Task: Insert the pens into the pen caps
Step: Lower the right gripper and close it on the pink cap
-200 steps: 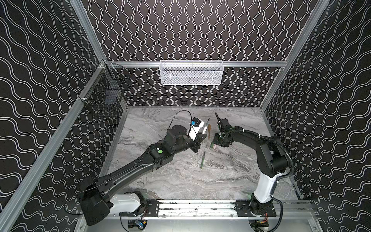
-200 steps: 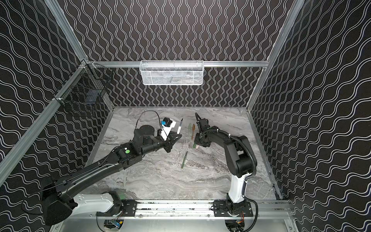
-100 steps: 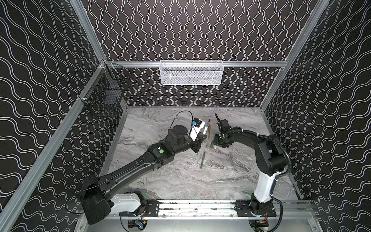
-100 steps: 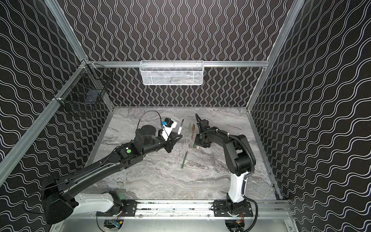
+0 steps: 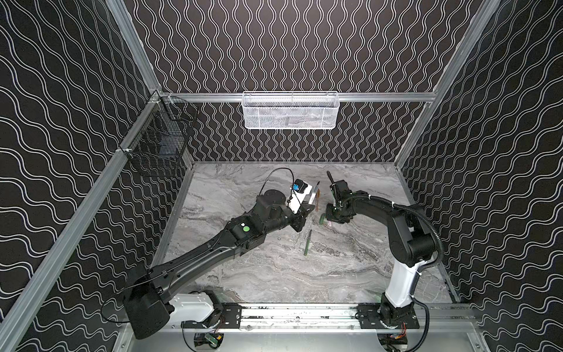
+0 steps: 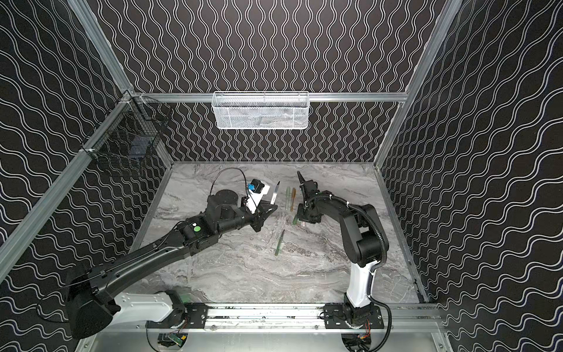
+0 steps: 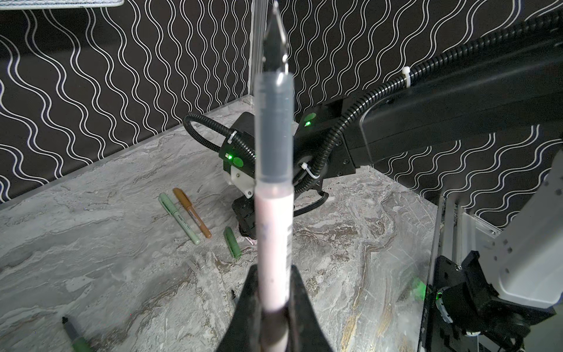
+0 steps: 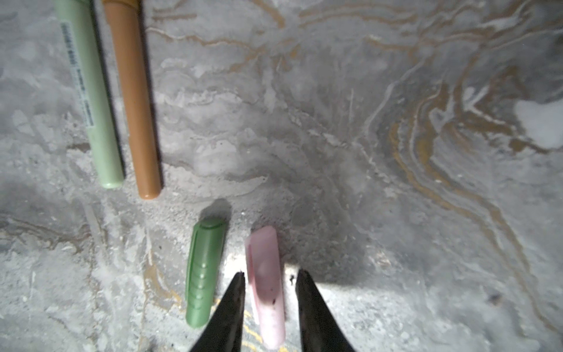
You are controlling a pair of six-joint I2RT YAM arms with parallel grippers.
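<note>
Left gripper (image 7: 274,274) clenched on pinkish white pen (image 7: 274,231), raised above mid-table
Right gripper (image 8: 271,272) spread astride pink cap (image 8: 264,250), slim gaps either side; dark green cap (image 8: 204,274) just left, bare table (image 8: 396,213) right

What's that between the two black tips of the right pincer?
A pink cap, lying on the table, with the right pincer straddling it; the right wrist view shows it.

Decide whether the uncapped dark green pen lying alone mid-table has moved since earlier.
No: the dark green pen keeps its spot and angle against the front rail.
</note>
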